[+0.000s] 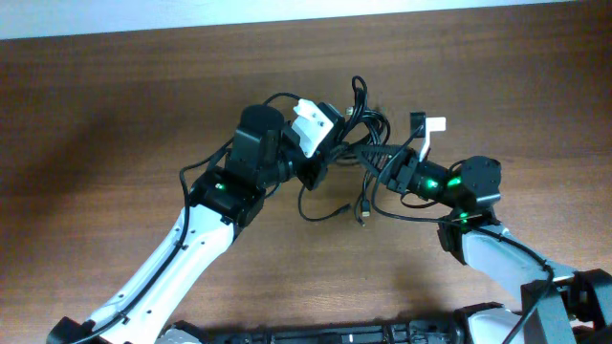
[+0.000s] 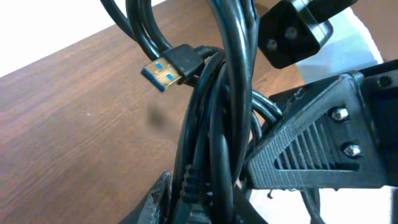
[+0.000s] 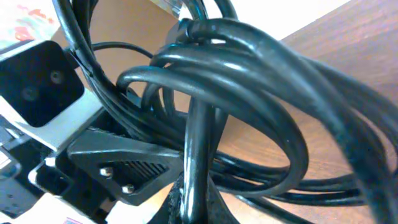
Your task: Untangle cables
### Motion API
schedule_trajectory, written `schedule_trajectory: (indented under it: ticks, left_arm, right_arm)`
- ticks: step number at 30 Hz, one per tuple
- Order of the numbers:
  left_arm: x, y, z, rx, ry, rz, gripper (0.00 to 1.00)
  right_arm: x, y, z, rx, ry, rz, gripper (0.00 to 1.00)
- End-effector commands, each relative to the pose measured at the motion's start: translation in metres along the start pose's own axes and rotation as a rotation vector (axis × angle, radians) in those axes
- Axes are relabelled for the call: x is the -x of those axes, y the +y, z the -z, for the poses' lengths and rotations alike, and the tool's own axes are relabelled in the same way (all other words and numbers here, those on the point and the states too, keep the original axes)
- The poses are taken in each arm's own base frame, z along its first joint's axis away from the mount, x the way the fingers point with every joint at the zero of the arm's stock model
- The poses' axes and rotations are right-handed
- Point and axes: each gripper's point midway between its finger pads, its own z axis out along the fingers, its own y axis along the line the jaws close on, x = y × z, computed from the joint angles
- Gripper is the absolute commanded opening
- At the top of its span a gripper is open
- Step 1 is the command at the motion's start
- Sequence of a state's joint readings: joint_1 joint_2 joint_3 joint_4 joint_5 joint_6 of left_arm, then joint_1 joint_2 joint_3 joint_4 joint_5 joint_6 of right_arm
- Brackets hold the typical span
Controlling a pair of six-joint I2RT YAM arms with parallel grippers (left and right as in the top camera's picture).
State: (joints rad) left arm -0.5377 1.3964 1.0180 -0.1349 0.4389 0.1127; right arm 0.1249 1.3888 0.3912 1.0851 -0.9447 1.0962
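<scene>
cables (image 1: 361, 124) knotted b/w both grippers, mid table (image 1: 115, 115)

closest in: left gripper (image 1: 330, 158) is clamped narrow on several strands, right gripper (image 1: 387, 170) is pinched fully down on what looks like a single strand. the two sit almost tip to tip w/ the knot b/w them, seemingly held off the wood. just past the fingers the strands cross and wrap in tight loops. a usb plug (image 2: 163, 73) w/ blue insert pokes out the far side, and loose tails (image 1: 363, 205) trail down toward the table. handling guess: light, floppy, smooth jacket, so prob slips under a weak pinch. springy enough to keep its coil, not fragile, but plugs will snag on loops. best hold imo: one strand right behind a plug, other gripper on an outer loop, not the whole bunch.
</scene>
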Motion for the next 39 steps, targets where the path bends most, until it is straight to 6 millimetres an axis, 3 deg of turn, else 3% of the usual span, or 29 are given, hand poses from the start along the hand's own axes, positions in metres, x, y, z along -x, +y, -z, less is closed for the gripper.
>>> schedule_trajectory:
  ticks: [1, 6, 8, 10, 13, 15, 17, 18, 19, 20, 22, 23, 26, 28, 32, 36, 39]
  left_arm:
    - [0.002, -0.011, 0.002, -0.034, -0.002, -0.031, 0.0]
    - [0.005, -0.062, 0.008, -0.308, -0.026, -0.034, 0.0]
    - [-0.001, -0.069, 0.01, -0.348, 0.0, -0.014, 0.0]
    - [-0.004, -0.07, 0.011, -0.355, 0.012, -0.005, 0.0]
    - [0.001, -0.051, 0.015, -0.309, -0.014, 0.002, 0.0]
    - [0.007, -0.015, 0.026, -0.225, -0.044, 0.066, 0.0]
    - [0.007, 0.027, 0.041, -0.129, -0.066, 0.194, 0.0]
    - [0.006, 0.035, 0.045, -0.116, -0.07, 0.224, 0.0]
    - [0.007, 0.04, 0.05, -0.128, -0.081, 0.243, 0.0]
    - [0.009, 0.034, 0.057, -0.195, -0.096, 0.247, 0.0]
    - [0.014, 0.014, 0.066, -0.332, -0.122, 0.204, 0.0]
    - [0.017, -0.002, 0.073, -0.433, -0.146, 0.148, 0.0]
    - [0.022, -0.035, 0.095, -0.666, -0.198, 0.091, 0.0]
    - [0.023, -0.042, 0.1, -0.714, -0.203, 0.094, 0.0]
    - [0.018, -0.043, 0.097, -0.714, -0.177, 0.132, 0.0]
    - [0.015, -0.051, 0.085, -0.691, -0.148, 0.122, 0.0]
    - [0.015, -0.059, 0.084, -0.714, -0.141, 0.114, 0.0]
  right_arm:
    - [0.026, 0.005, 0.001, -0.01, -0.089, 0.001, 0.04]
    - [0.044, -0.021, -0.006, -0.157, -0.271, -0.013, 0.04]
    - [0.048, -0.022, -0.009, -0.18, -0.323, -0.012, 0.04]
    - [0.047, -0.021, -0.01, -0.186, -0.321, 0.028, 0.14]
    - [0.042, -0.018, -0.01, -0.169, -0.274, 0.078, 0.23]
    - [0.037, -0.015, -0.004, -0.124, -0.197, 0.084, 0.29]
    - [0.029, -0.01, 0.004, -0.069, -0.104, 0.091, 0.49]
    - [0.026, -0.006, 0.007, -0.047, -0.075, 0.1, 0.54]
    - [0.021, 0.005, 0.011, 0.008, -0.027, 0.142, 0.68]
    - [0.017, 0.019, 0.017, 0.073, 0.018, 0.236, 0.8]
    - [0.015, 0.037, 0.025, 0.147, 0.044, 0.476, 0.86]
    - [0.017, 0.038, 0.027, 0.151, 0.033, 0.534, 0.91]
    - [0.033, 0.034, 0.027, 0.099, -0.062, 0.701, 0.92]
    - [0.049, 0.03, 0.027, 0.045, -0.144, 0.695, 0.92]
    - [0.054, 0.032, 0.027, 0.043, -0.162, 0.647, 0.91]
    - [0.067, 0.048, 0.022, 0.079, -0.171, 0.654, 0.91]
    - [0.065, 0.055, 0.009, 0.1, -0.145, 0.639, 0.91]
